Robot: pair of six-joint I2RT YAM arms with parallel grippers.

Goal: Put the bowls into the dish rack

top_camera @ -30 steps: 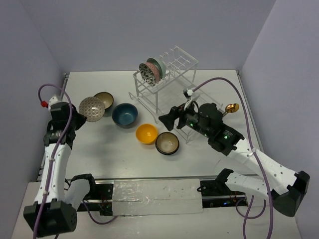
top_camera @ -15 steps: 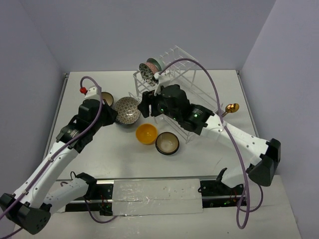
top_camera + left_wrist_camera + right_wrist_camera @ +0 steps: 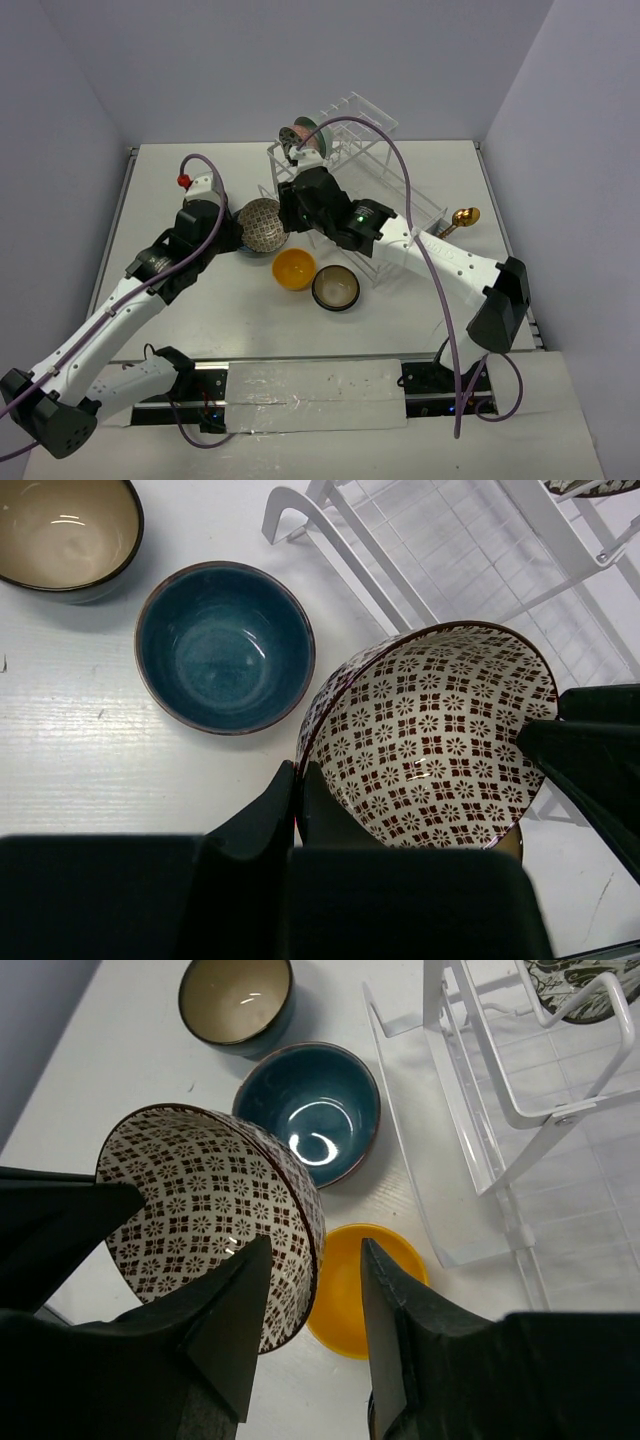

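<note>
My left gripper [image 3: 243, 231] is shut on the rim of a red-and-white patterned bowl [image 3: 263, 224], held tilted above the table beside the dish rack [image 3: 352, 124]. In the left wrist view its jaws [image 3: 297, 798] pinch the bowl's [image 3: 430, 735] near rim. My right gripper [image 3: 285, 211] is open, and in the right wrist view [image 3: 310, 1310] it straddles the far rim of that bowl [image 3: 195, 1205], one finger inside and one outside. A dark blue bowl [image 3: 308, 1110], a yellow bowl [image 3: 294, 268] and a brown bowl with a cream inside [image 3: 336, 288] stand on the table. Dishes [image 3: 303, 136] stand in the rack's upper shelf.
Another dark bowl with a cream inside [image 3: 65, 530] stands left of the blue bowl [image 3: 225, 645]. A gold spoon [image 3: 462, 217] lies right of the rack. The rack's lower tray [image 3: 470, 1190] is close to the right of the yellow bowl [image 3: 375, 1290].
My left arm carried the patterned bowl from the far left to beside the rack. My right gripper swung left from in front of the rack and now straddles the bowl's rim.
</note>
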